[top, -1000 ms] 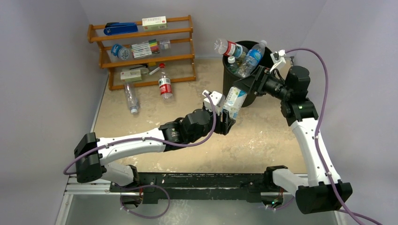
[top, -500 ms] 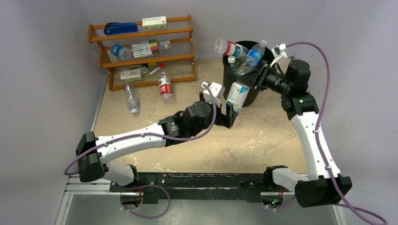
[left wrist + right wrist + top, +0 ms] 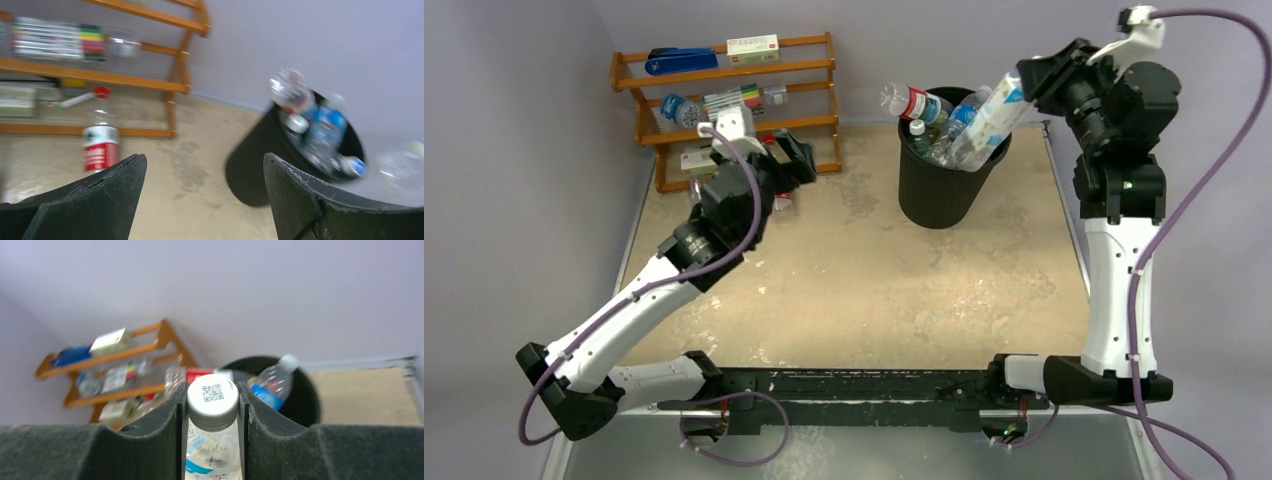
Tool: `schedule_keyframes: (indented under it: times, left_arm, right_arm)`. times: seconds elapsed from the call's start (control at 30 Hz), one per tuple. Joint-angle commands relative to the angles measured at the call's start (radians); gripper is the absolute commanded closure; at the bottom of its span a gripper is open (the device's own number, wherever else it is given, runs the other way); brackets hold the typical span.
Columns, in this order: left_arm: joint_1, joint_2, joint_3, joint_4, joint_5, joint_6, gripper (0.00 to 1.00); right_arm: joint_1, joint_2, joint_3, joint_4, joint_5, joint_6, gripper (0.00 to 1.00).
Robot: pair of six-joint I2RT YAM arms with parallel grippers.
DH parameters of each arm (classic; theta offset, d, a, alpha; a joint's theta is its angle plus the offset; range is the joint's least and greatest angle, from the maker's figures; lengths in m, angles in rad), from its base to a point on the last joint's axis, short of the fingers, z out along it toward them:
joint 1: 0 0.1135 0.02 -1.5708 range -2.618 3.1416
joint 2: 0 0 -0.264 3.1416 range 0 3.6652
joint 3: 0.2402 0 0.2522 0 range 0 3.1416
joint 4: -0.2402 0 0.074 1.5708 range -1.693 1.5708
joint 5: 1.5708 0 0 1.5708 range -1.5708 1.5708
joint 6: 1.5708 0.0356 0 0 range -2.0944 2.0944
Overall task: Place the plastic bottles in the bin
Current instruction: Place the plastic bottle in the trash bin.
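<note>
One mottled beige tabletop (image 3: pixel 874 290), lilac walls (image 3: pixel 524 150); left pincer (image 3: pixel 202 165) apart, right pincer (image 3: pixel 212 395) around bottle (image 3: pixel 212 452) neck

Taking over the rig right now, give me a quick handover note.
Left gripper: open, empty, pointed toward the red-label bottle standing on the table by the shelf rack.
Right gripper: shut on a clear bottle, held tilted over the bin.
Done: several bottles are piled in the bin, up to its rim.
Left: drop the held one, fetch the red-label one, then the blue-label bottle on the rack.
</note>
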Motion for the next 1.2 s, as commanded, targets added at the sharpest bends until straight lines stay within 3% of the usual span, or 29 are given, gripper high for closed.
schedule_keyframes:
  times: [0.0, 0.1, 0.23, 0.47, 0.8, 1.17]
  left_arm:
    - [0.212, 0.048, -0.022, -0.073, 0.081, -0.093, 0.14]
    - [0.339, 0.129, -0.027, -0.073, 0.212, -0.136, 0.14]
    - [0.428, 0.256, -0.025, -0.034, 0.256, -0.148, 0.14]
    - [0.542, 0.478, 0.008, 0.044, 0.286, -0.162, 0.14]
    - [0.577, 0.708, 0.105, 0.051, 0.252, -0.13, 0.14]
    - [0.579, 0.81, 0.133, 0.048, 0.253, -0.126, 0.14]
  right_arm:
    - [-0.02, 0.001, 0.098, 0.05, 0.315, -0.084, 0.8]
    - [-0.024, 0.022, 0.104, 0.114, 0.441, -0.121, 0.8]
    - [-0.032, 0.061, 0.07, 0.239, 0.545, -0.166, 0.8]
    - [-0.049, 0.141, -0.029, 0.428, 0.529, -0.175, 0.82]
    - [-0.051, 0.156, -0.163, 0.522, 0.406, -0.138, 0.85]
    - [-0.051, 0.119, -0.241, 0.607, 0.334, -0.156, 0.86]
